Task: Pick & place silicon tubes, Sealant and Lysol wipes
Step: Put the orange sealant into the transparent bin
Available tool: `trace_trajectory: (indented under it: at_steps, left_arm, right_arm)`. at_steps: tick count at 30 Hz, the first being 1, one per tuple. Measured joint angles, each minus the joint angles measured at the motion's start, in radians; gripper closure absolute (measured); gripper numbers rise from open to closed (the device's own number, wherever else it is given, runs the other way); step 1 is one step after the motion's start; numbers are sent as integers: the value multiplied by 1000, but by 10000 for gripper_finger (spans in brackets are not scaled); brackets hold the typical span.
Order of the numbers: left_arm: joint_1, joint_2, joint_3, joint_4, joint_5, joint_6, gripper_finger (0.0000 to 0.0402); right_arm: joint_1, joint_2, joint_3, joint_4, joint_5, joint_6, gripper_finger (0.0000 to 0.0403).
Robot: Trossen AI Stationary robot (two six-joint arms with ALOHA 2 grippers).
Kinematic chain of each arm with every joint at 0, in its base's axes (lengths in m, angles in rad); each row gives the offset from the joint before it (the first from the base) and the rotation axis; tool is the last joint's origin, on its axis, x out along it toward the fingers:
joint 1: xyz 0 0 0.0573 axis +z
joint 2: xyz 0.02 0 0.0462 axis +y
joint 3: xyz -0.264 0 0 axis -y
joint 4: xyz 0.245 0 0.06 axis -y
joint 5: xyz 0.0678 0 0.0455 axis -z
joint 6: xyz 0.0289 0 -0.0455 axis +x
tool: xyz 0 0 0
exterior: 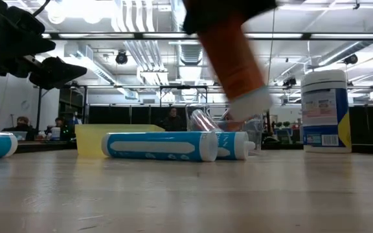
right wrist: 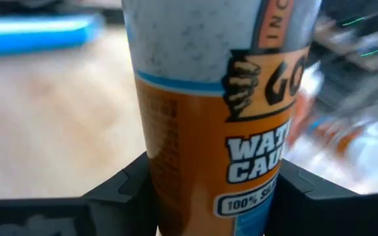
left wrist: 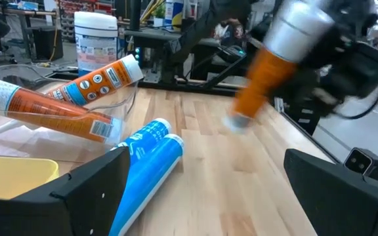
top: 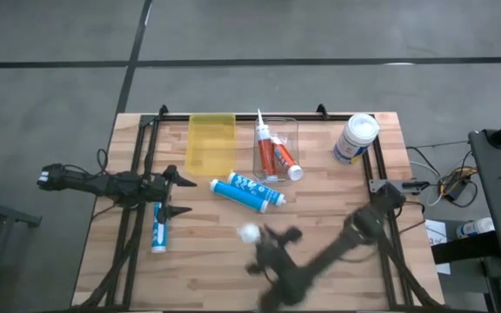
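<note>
Our right tool, low in the frame, pinched an orange-and-white sealant tube; we were carrying it fast and tilted. Left tool waited, spread.

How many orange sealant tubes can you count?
3. Two orange tubes lie in the clear bin; the third tube is in the right gripper, above the table. None seems hidden.

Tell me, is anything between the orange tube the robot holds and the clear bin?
Yes: two blue tubes lie on the table between the bin and the orange tube in the right gripper. Held above the table, it could probably pass over them.
</note>
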Motion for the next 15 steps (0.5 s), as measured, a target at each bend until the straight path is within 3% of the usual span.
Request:
trace_trajectory:
  at_steps: [6, 11, 15]
  left_arm:
    - [0, 3, 0, 0, 0, 0, 3]
    - [0, 5, 0, 0, 0, 0, 3]
    - [0, 5, 0, 0, 0, 0, 3]
  right_arm:
    - [-114, -65, -167, 4, 139, 196, 226]
    - [-187, -153, -348, 5, 278, 449, 226]
    - [-188, -227, -479, 34, 303, 546, 226]
